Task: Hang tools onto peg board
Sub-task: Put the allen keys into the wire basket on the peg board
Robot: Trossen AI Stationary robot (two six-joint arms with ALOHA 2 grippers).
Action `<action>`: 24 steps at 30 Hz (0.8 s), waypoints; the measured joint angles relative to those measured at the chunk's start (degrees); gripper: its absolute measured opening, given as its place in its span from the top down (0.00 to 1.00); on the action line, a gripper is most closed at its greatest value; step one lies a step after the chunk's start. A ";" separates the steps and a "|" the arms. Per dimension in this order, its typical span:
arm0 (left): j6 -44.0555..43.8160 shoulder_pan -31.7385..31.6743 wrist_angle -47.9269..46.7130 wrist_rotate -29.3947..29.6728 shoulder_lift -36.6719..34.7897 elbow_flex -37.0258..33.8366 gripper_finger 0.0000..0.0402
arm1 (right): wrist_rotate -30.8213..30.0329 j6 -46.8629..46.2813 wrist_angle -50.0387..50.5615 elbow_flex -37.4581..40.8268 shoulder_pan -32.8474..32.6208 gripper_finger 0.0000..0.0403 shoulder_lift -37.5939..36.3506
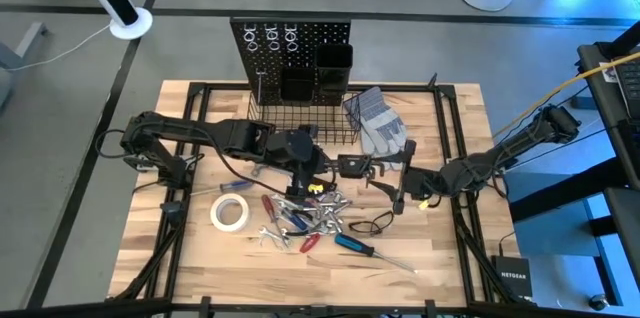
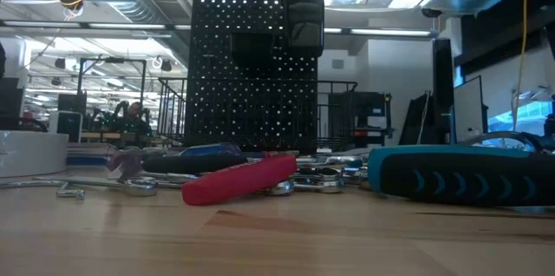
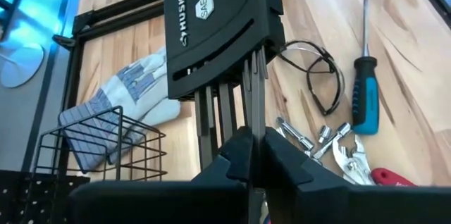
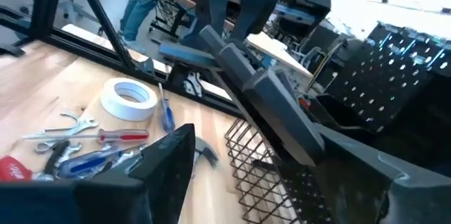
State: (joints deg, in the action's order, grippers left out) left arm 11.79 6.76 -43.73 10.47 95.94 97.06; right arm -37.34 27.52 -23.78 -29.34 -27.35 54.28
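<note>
Left jaws on black Husky hex-key holder [image 3: 218, 27], keys dark.

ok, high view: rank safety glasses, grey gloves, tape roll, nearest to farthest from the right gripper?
1. Safety glasses: right beside the right gripper, front side.
2. Grey gloves: behind it, toward the board.
3. Tape roll: far across, table's left.

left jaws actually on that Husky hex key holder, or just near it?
Touching. The left wrist view shows the left gripper shut on the black Husky hex key holder, its keys running down between the jaws.
</note>
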 joint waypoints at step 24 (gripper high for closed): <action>-0.45 0.74 1.68 -1.51 0.07 -0.02 0.99 | 2.42 6.33 -4.10 -0.45 3.57 0.37 7.22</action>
State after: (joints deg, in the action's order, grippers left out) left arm 11.34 7.51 -42.06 8.96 96.01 97.03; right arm -34.92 33.85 -27.88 -29.79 -23.78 61.50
